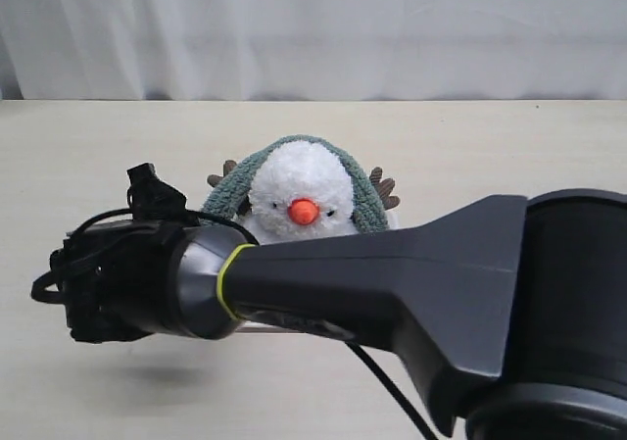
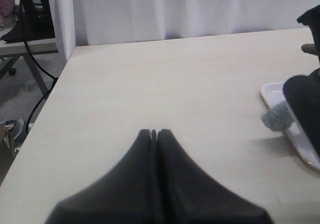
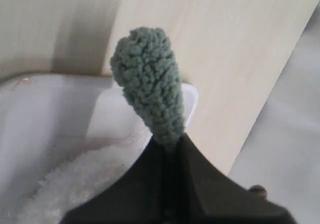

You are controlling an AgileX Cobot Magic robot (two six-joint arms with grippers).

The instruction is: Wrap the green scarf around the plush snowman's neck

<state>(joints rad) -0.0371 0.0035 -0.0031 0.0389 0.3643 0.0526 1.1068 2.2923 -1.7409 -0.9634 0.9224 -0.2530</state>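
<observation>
The plush snowman [image 1: 299, 190] faces the exterior camera, and the green scarf [image 1: 364, 200] arches over its head and down both sides. My right arm [image 1: 392, 273] reaches across in front of it and hides its body and neck. My right gripper [image 3: 170, 139] is shut on a scarf end [image 3: 147, 84], held above the snowman's white fur [image 3: 75, 184] and a white tray [image 3: 50, 99]. My left gripper [image 2: 154, 131] is shut and empty over bare table. To one side of it, the scarf end [image 2: 276, 116] hangs by the tray [image 2: 272, 92].
A white curtain [image 1: 313, 28] hangs behind the table [image 1: 78, 146]. In the left wrist view the table's side edge [image 2: 55, 89] drops off to a floor with a dark cable [image 2: 37, 59] and a desk. The right arm's wrist [image 1: 98, 283] hovers over the front left.
</observation>
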